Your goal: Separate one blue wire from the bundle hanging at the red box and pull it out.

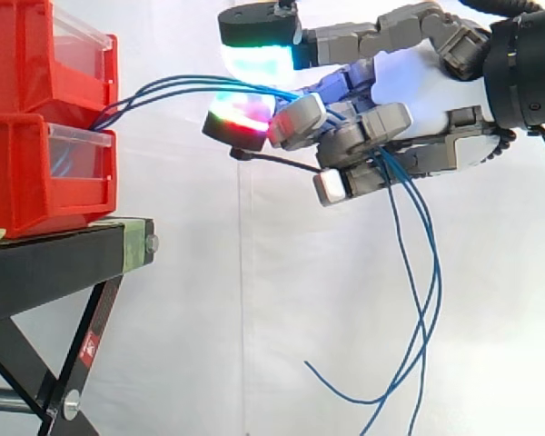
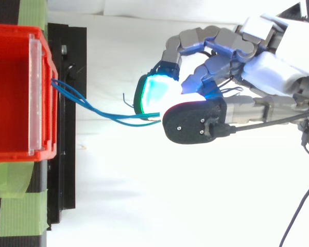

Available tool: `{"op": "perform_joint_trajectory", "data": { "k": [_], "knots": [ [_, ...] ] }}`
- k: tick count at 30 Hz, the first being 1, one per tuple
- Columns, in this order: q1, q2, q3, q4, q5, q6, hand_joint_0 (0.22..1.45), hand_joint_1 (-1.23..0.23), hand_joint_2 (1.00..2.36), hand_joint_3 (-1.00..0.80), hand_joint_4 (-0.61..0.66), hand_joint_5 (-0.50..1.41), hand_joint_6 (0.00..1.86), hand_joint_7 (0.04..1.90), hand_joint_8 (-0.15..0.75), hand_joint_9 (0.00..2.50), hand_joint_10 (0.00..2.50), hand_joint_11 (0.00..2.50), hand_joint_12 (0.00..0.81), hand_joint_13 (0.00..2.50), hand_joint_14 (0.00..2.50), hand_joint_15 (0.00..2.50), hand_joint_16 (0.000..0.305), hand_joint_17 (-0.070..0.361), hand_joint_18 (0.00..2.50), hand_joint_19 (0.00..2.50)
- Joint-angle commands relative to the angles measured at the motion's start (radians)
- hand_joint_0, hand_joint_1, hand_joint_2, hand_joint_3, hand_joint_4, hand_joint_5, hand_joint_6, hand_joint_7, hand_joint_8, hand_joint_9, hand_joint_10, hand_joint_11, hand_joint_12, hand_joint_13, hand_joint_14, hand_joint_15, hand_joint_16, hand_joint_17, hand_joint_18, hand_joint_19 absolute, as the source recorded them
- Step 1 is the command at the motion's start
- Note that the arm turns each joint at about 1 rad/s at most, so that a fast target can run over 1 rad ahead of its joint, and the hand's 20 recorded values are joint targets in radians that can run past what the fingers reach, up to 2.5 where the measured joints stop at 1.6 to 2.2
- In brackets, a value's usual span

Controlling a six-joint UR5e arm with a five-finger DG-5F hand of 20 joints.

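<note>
Gripping a bundle of thin blue wires (image 1: 191, 82), I am holding my hand (image 1: 381, 123) clenched in the air to the right of two stacked red plastic bins (image 1: 45, 173), well apart from them. My fingers are curling in over the strands, and the thick glowing fingertips (image 1: 259, 59) are crowding together at the front of the hand. One is shining cyan and green on top, one is showing red, green and magenta just beneath it, and a lower one is glowing white.

The wires are leaving the gap between the upper and lower bin and arching across to the fingertips. They are running through the curled fingers and dangling below the hand in long loose curves in front of the white curtain (image 1: 254, 318). Several strands are entering and leaving the hand, and I cannot tell whether any one of them is lying apart from the others inside the grasp.

Seen from above, my hand (image 2: 268, 72) is sitting curled with a cyan pad facing a dark-backed pad, and the wires (image 2: 108, 114) are disappearing between those two. Their far ends are emerging at the front edge of the bin (image 2: 47, 103), beside its clear plastic label strip (image 2: 35, 92). The bins are resting on a black metal table (image 1: 54, 259) that is carrying patches of green tape (image 2: 20, 211).
</note>
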Motion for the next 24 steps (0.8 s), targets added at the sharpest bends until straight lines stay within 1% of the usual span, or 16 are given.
{"op": "perform_joint_trajectory", "data": {
  "k": [1, 6, 7, 12, 17, 19, 20, 22, 24],
  "knots": [
    [0.000, 0.000, 0.000, 0.000, 0.000, 0.000, 0.61, -0.66, 1.03, -0.15, 0.20, -0.19, 0.85, 1.18, 0.324, 0.97, 0.48, 1.82, 0.360, 0.98, 1.92, 1.17, 0.045, 0.100, 0.87, 1.25],
    [0.000, 0.000, 0.000, 0.000, 0.000, -0.001, 0.61, -0.66, 1.03, -0.12, 0.19, -0.18, 0.84, 1.21, 0.315, 1.03, 0.47, 1.82, 0.358, 1.00, 1.91, 1.18, 0.044, 0.100, 0.88, 1.25],
    [0.000, 0.000, 0.000, 0.000, 0.000, -0.001, 0.61, -0.66, 1.03, -0.12, 0.19, -0.18, 0.84, 1.22, 0.318, 1.03, 0.46, 1.85, 0.360, 1.00, 1.90, 1.20, 0.044, 0.100, 0.88, 1.24],
    [0.002, 0.000, 0.000, 0.000, 0.000, 0.000, 0.62, -0.69, 1.03, -0.14, 0.19, -0.18, 0.84, 1.19, 0.308, 1.01, 0.43, 1.86, 0.361, 0.99, 1.84, 1.24, 0.045, 0.100, 0.86, 1.24],
    [0.002, 0.000, 0.000, 0.000, 0.000, -0.001, 0.61, -0.70, 1.03, -0.10, 0.15, -0.18, 0.85, 1.21, 0.314, 1.01, 0.43, 1.85, 0.359, 0.98, 1.82, 1.22, 0.044, 0.100, 0.86, 1.24],
    [0.002, -0.001, 0.000, 0.000, 0.000, -0.001, 0.61, -0.70, 1.03, -0.09, 0.16, -0.18, 0.85, 1.22, 0.323, 1.01, 0.43, 1.84, 0.358, 0.99, 1.81, 1.25, 0.045, 0.101, 0.86, 1.24],
    [0.000, 0.000, 0.000, 0.000, 0.000, -0.001, 0.61, -0.70, 1.03, -0.09, 0.16, -0.18, 0.85, 1.22, 0.313, 1.01, 0.41, 1.85, 0.364, 0.99, 1.80, 1.24, 0.045, 0.100, 0.86, 1.25],
    [0.000, -0.001, 0.000, 0.000, 0.000, -0.001, 0.61, -0.68, 1.03, -0.14, 0.19, -0.19, 0.84, 1.19, 0.317, 0.99, 0.18, 1.88, 0.359, 0.99, 1.62, 1.29, 0.045, 0.102, 0.85, 1.24],
    [0.002, -0.001, 0.000, 0.000, 0.000, -0.001, 0.61, -0.68, 1.03, -0.16, 0.19, -0.19, 0.84, 1.18, 0.320, 1.00, 0.16, 1.87, 0.360, 1.00, 1.55, 1.32, 0.045, 0.102, 0.83, 1.25]
  ]
}}
